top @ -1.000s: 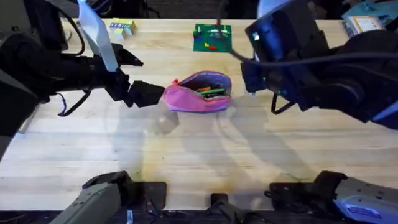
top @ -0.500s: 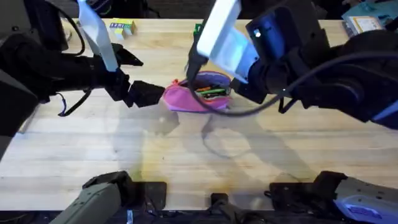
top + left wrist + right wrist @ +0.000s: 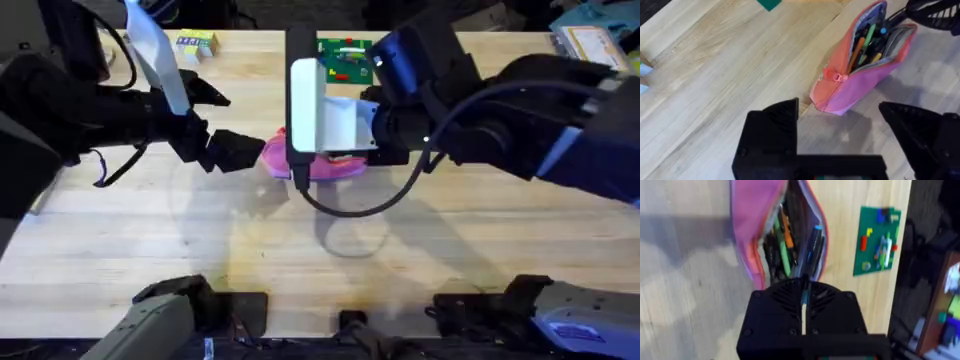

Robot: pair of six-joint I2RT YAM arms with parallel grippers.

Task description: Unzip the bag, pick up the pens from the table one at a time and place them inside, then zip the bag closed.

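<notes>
From overhead, the pink bag lies lengthwise across the table, just below the green board, largely hidden by the right arm. The left gripper stands spread open just beside the bag's pull end; inside sit green and orange pens. The right gripper pinches what looks like a blue-tipped pen, dipping into the open bag.

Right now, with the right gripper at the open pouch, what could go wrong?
1. The left gripper is open and only near the end of the pouch, not holding it, so a push from the right gripper might slide or tip the pouch.
2. The black pen leans at the edge of the opening over the other pens. It may catch and stick out, blocking the zipper later.
</notes>
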